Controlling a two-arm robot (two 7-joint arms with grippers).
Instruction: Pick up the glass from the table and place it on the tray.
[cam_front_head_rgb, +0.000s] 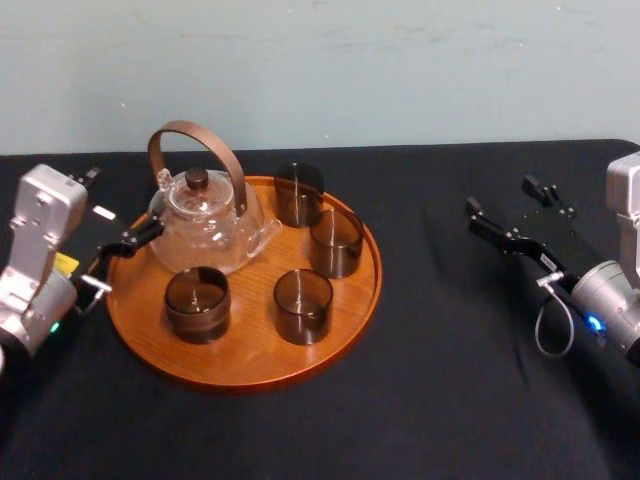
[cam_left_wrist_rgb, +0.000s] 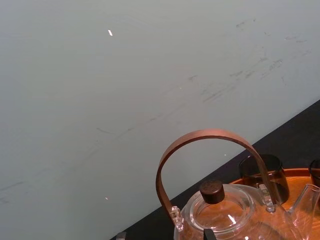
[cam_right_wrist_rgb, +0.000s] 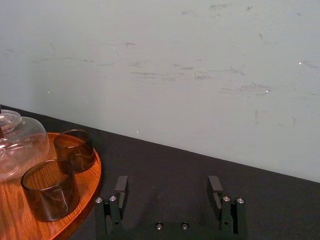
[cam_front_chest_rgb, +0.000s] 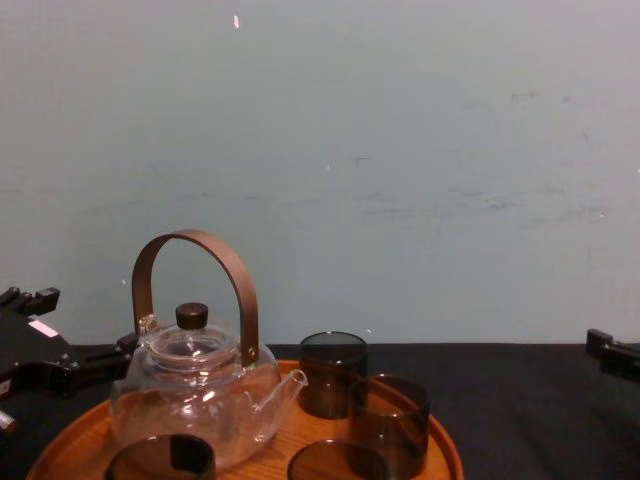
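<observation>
Several dark smoked glasses stand upright on the round wooden tray (cam_front_head_rgb: 360, 300): one at the back (cam_front_head_rgb: 299, 193), one at the right (cam_front_head_rgb: 336, 241) and two at the front (cam_front_head_rgb: 303, 305), (cam_front_head_rgb: 197, 303). I see no glass on the bare black table (cam_front_head_rgb: 460, 380). My left gripper (cam_front_head_rgb: 123, 203) is open at the tray's left edge, with one finger (cam_front_head_rgb: 140, 236) reaching over the rim close to the glass teapot (cam_front_head_rgb: 205, 215). Over the table to the right of the tray, my right gripper (cam_front_head_rgb: 498, 195) is open with nothing between its fingers (cam_right_wrist_rgb: 120, 186).
The teapot (cam_front_chest_rgb: 195, 395), with its brown arched handle (cam_left_wrist_rgb: 205, 137), stands on the tray's back left part. A pale wall (cam_front_head_rgb: 330, 70) closes off the far side of the table. Black tabletop stretches between the tray and the right gripper (cam_right_wrist_rgb: 167, 187).
</observation>
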